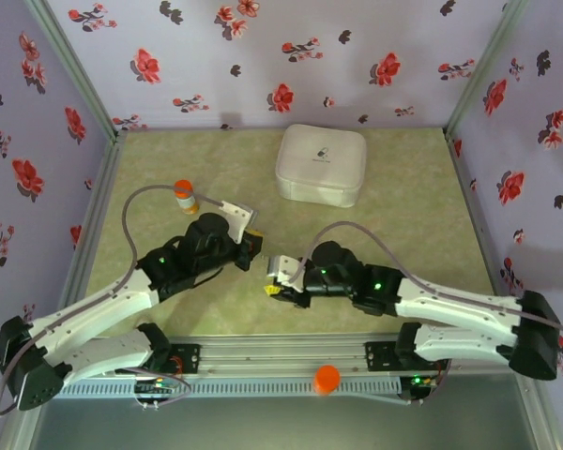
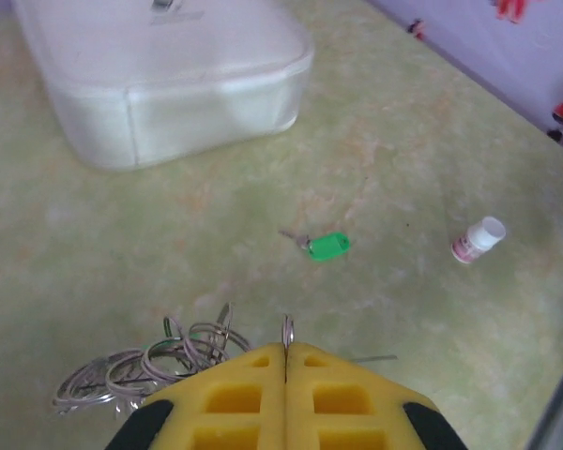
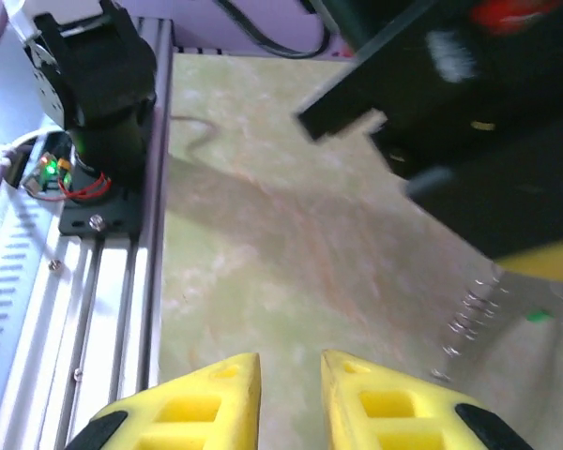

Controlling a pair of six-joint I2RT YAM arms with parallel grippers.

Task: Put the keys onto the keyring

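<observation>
Left gripper [image 2: 286, 349] clenched, nipping edge of keyring [image 2: 141, 370] - loops dangle at its left. Right gripper [image 3: 291, 361] part-spread, empty. I judge step: hand keyring over to right gripper, in mid-air; key [image 2: 327, 247] with green head still lying loose on table. Second key - can't find it; ring's split too small to read.

The left arm [image 1: 92, 314] and the right arm [image 1: 464, 314] wear white shells on their long links and black housings at the joints, each dotted with a small green light. A grey cable [image 1: 134, 202] loops over each. The left gripper [image 2: 284, 349] and right gripper [image 3: 291, 361] have yellow fingers with square recesses and black patches. At the upper left of the right wrist view, a black base [image 3: 98, 84] carries red wires and a silver screw [image 3: 96, 222].
</observation>
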